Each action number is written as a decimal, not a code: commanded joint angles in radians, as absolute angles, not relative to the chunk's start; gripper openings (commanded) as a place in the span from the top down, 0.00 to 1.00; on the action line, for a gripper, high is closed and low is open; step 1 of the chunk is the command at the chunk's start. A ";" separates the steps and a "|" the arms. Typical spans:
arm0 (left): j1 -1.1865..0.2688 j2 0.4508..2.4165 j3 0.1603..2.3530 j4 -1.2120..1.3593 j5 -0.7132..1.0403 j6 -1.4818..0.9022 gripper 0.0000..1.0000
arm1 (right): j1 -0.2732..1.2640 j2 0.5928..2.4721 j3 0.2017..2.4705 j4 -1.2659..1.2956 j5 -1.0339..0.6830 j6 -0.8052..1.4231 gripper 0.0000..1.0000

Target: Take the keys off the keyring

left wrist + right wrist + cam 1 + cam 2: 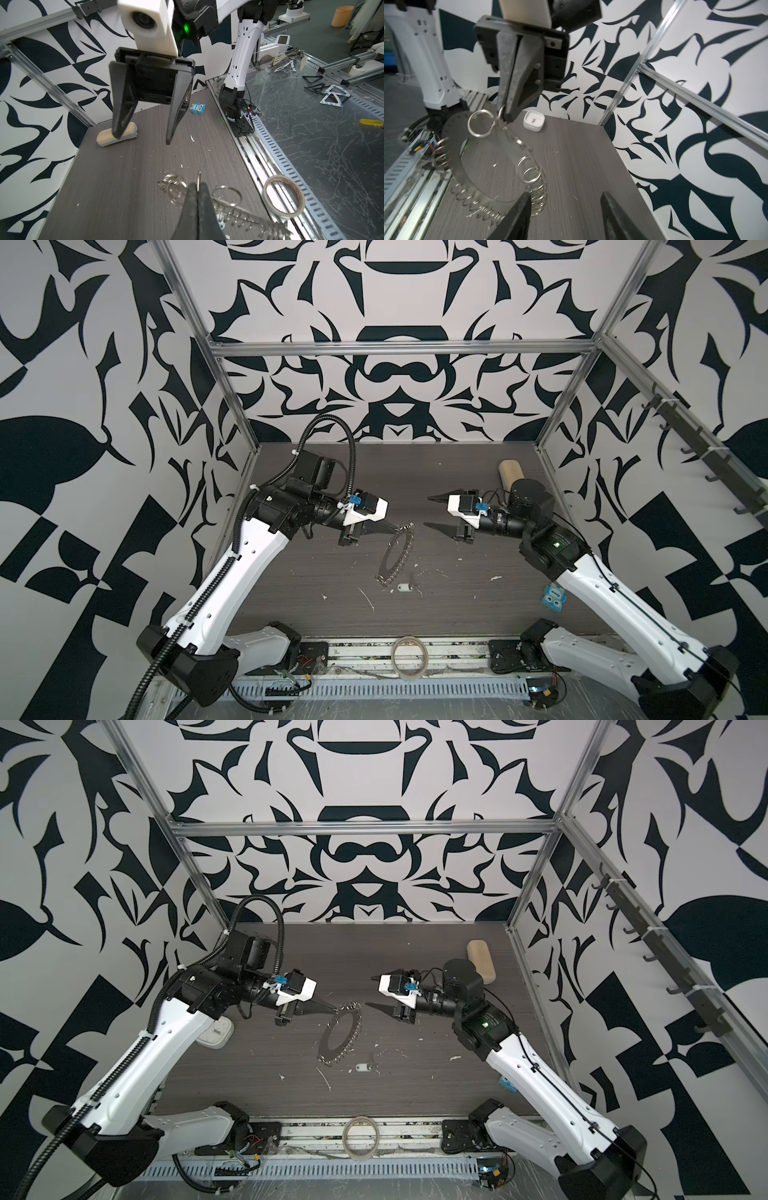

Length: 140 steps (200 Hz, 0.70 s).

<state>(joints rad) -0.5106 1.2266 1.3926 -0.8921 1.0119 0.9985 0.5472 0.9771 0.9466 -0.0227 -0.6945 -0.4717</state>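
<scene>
The left gripper [394, 526] is clamped on a small wire loop at the upper rim of the flat grey metal ring-shaped keyring [392, 558]. It holds the keyring tilted over the middle of the dark wood-grain tabletop [478, 605]. The keyring's lower rim hangs well above the surface, clear of it. The right gripper [428, 512] hovers empty with its jaws spread, just beside the raised rim and facing the left one. The small silver key with its white oval plastic tag [405, 587] lies flat on the tabletop below the keyring's lower rim, on the side toward the front edge.
</scene>
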 commanded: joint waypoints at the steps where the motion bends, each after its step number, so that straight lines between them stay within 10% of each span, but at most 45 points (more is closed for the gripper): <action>1: -0.510 1.207 1.334 -0.859 0.933 0.963 1.00 | 0.547 0.938 0.897 0.049 -0.491 -0.319 0.40; 92: -0.506 1.060 1.017 -0.569 0.434 0.547 1.00 | 0.547 0.906 0.711 -0.038 -0.083 0.100 0.25; 140: -0.515 0.972 0.989 -0.658 0.174 0.269 1.00 | 0.548 0.920 0.713 -0.073 -0.034 0.172 0.01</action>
<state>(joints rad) -0.5102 1.0046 0.9943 -0.6300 0.3408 0.4713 0.5465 0.9218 0.7078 -0.0776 -0.0895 0.0975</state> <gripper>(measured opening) 0.041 0.974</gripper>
